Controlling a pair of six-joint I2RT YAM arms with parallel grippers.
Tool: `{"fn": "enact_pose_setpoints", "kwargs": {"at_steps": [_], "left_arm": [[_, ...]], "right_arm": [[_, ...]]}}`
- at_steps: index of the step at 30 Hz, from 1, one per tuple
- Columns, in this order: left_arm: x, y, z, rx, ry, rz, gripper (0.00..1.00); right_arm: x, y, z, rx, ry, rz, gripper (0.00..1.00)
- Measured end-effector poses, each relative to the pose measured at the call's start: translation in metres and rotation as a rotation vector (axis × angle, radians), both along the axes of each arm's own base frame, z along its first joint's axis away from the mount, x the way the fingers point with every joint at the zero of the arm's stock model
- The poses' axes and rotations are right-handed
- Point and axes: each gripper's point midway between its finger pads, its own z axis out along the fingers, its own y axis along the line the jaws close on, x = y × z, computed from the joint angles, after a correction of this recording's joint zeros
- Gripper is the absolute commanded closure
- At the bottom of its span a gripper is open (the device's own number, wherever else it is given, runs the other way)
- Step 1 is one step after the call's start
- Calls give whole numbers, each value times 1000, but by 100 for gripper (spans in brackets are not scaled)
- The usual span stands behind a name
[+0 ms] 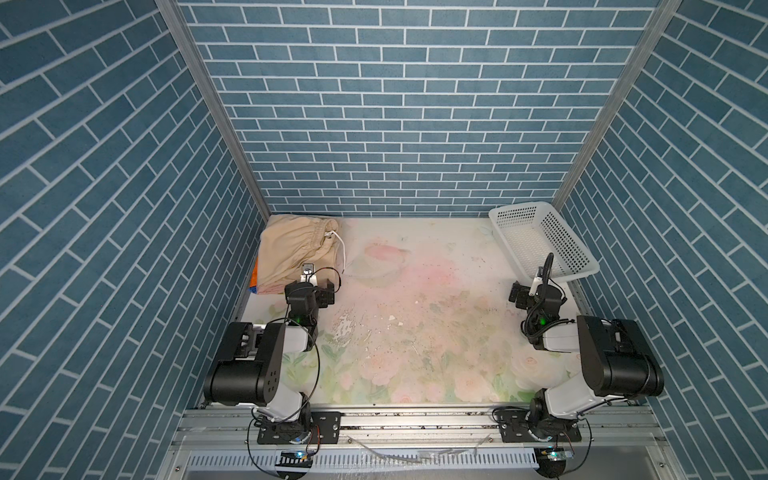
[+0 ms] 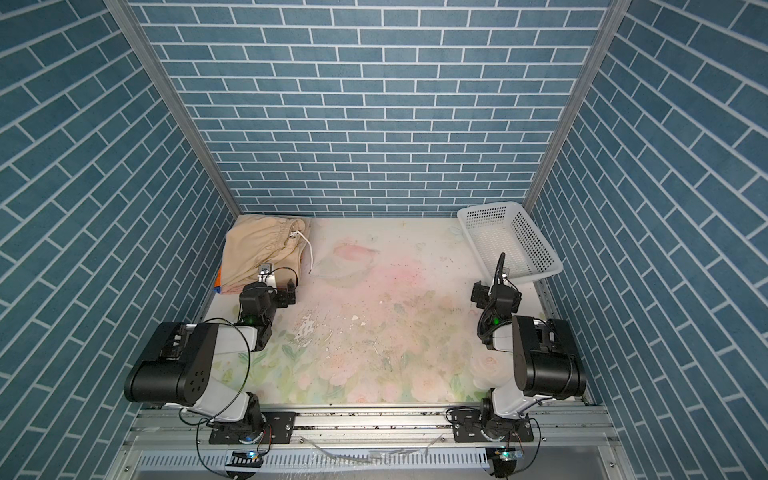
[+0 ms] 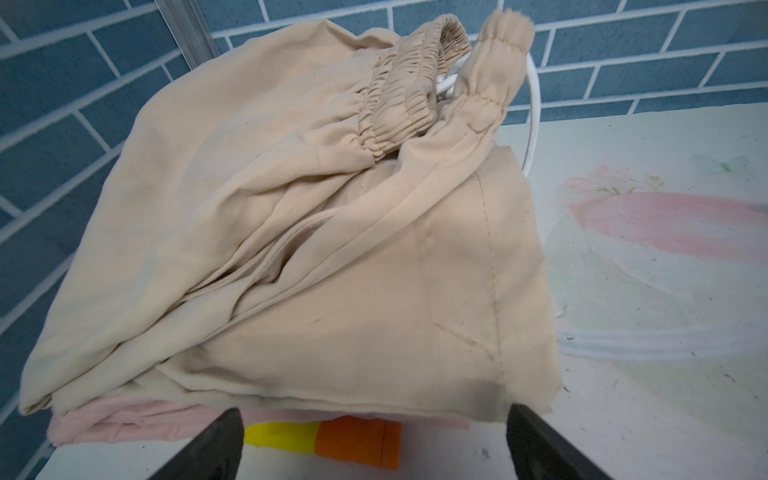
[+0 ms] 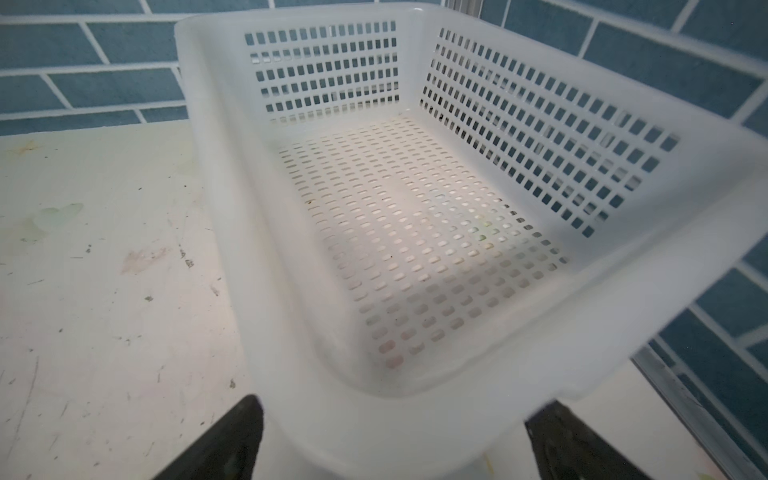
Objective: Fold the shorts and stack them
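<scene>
Under the folded beige shorts [image 3: 332,249], stacked at the bench's [image 1: 415,311] far-left corner, the left wrist view reveals pink shorts [image 3: 124,424] and rainbow-striped shorts [image 3: 357,440]; both top views show only a coloured sliver. The left tool [image 3: 376,415] and the right tool [image 4: 403,403] both gape wide and empty, the right facing a perforated white basket [image 4: 540,104]. The bench is floral and scuffed; the walls [image 1: 395,104] are blue brick-patterned.

Creased matt cloth on beige shorts [image 3: 332,257], soft matt cloth on pink shorts [image 3: 124,424], glossy striped shorts [image 3: 357,444], smooth translucent white plastic basket [image 4: 395,419], scuffed flaking counter [image 1: 415,340].
</scene>
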Motion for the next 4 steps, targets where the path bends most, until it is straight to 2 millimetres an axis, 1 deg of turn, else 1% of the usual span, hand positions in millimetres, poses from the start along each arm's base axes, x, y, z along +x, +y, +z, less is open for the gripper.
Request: {"fn": "enact_pose_setpoints", "kwargs": {"at_steps": [4], "left_arm": [[0, 0, 0, 0, 0, 0, 1]], "right_arm": [[0, 3, -1, 8, 1, 18, 1]]}}
